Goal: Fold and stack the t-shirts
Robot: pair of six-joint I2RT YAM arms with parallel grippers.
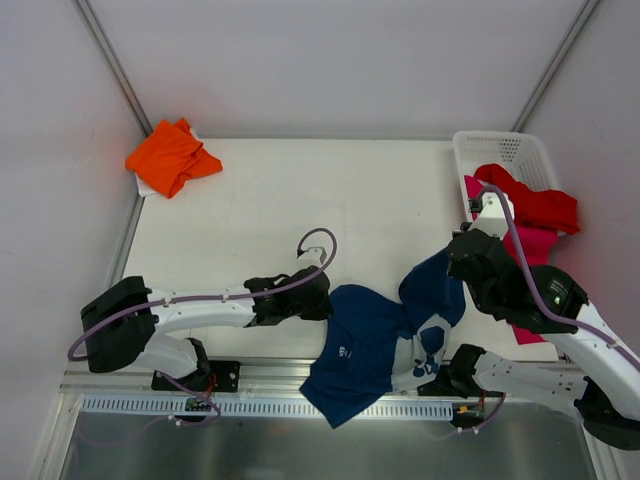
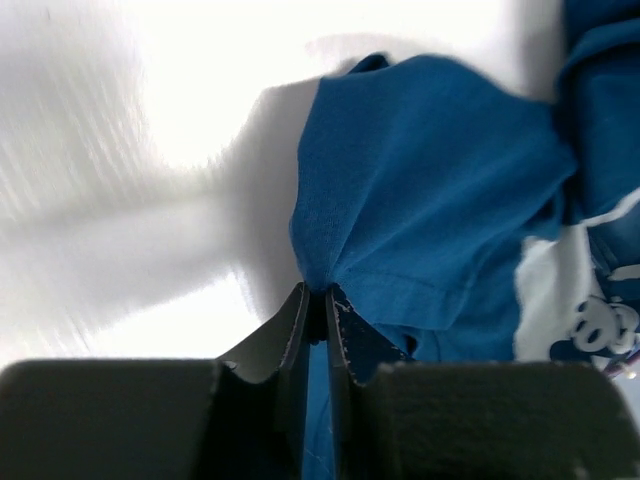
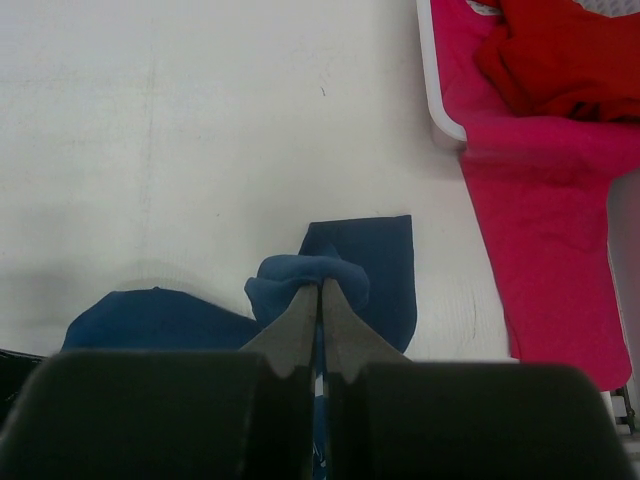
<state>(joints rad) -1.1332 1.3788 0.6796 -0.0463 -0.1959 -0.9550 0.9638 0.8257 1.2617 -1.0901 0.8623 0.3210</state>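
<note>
The navy blue t-shirt [image 1: 370, 340] lies crumpled at the table's near edge, its pale print showing and its hem hanging over the front. My left gripper [image 1: 318, 298] is shut on the shirt's left edge; in the left wrist view the cloth [image 2: 440, 180] bunches into the closed tips [image 2: 318, 292]. My right gripper [image 1: 455, 268] is shut on a raised fold of the same shirt [image 3: 370, 260], pinched at the tips [image 3: 320, 285]. An orange t-shirt [image 1: 170, 155] lies at the far left corner. A red t-shirt [image 1: 530, 205] and a magenta-pink one [image 1: 530, 250] drape out of the basket.
The white mesh basket [image 1: 500, 150] stands at the far right, its rim [image 3: 435, 90] beside the pink cloth [image 3: 550, 220] and the red cloth [image 3: 560, 50]. A white scrap lies under the orange shirt. Both arm bases sit along the metal rail at the front.
</note>
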